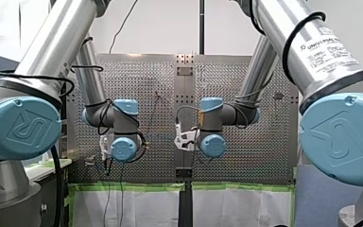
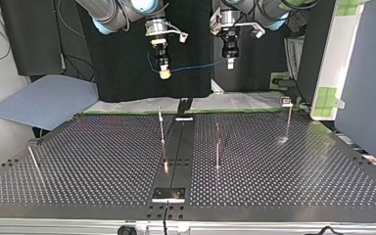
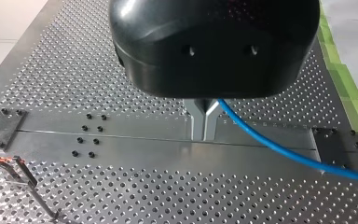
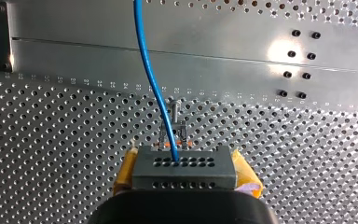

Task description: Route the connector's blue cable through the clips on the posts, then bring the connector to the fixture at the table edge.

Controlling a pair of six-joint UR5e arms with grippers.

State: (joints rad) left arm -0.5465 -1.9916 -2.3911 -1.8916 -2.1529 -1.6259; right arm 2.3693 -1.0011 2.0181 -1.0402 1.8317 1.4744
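In the right wrist view my right gripper (image 4: 184,164) is shut on the grey connector (image 4: 185,169), with yellow pads (image 4: 127,169) on both sides. The blue cable (image 4: 150,74) leaves the connector's face and runs away over the table. A clip post (image 4: 174,125) stands under the connector. In the top view both grippers hang high above the far edge: my right gripper (image 2: 164,73) at the left, my left gripper (image 2: 230,62) at the right, the blue cable (image 2: 198,65) strung between them. My left gripper's (image 3: 204,133) metal fingers are shut on the blue cable (image 3: 279,147).
Thin clip posts (image 2: 161,125) (image 2: 218,147) (image 2: 288,117) stand on the perforated table (image 2: 93,161), and one post (image 2: 33,159) leans at the top view's left. A small plate fixture (image 2: 168,194) sits at the near edge. Another clip post (image 3: 14,168) shows in the left wrist view.
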